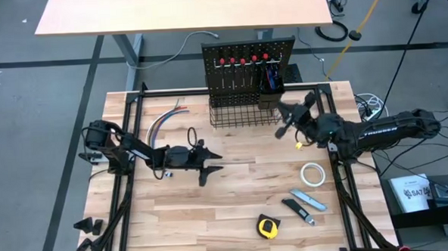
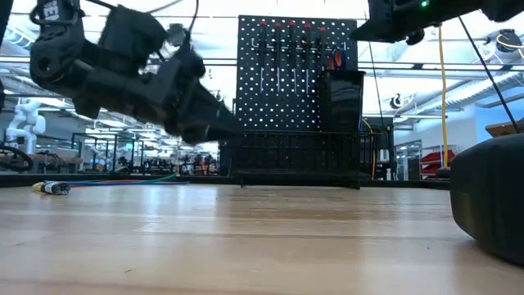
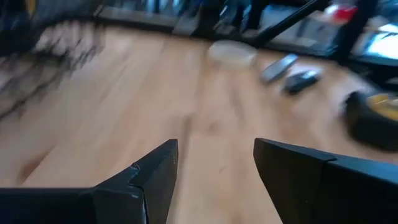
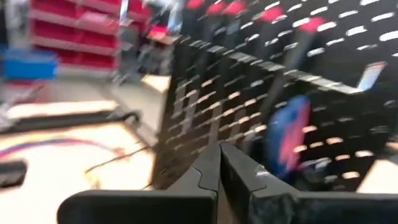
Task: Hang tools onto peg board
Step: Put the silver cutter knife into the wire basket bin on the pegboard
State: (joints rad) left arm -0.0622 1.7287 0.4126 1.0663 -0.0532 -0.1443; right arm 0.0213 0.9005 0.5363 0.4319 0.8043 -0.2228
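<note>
Peg board (image 1: pixel 248 60) stands upright at the table's far edge, red-handled screwdrivers (image 1: pixel 238 62) hung along its top. Right gripper (image 1: pixel 283 127) hovers just beside the wire basket (image 1: pixel 242 113), fingers pressed together, empty. Left gripper (image 1: pixel 213 163) waits mid-table, fingers spread, empty. Tape roll (image 1: pixel 312 174), utility knife (image 1: pixel 309 200) and tape measure (image 1: pixel 268 227) lie on the table (image 1: pixel 235 208).
</note>
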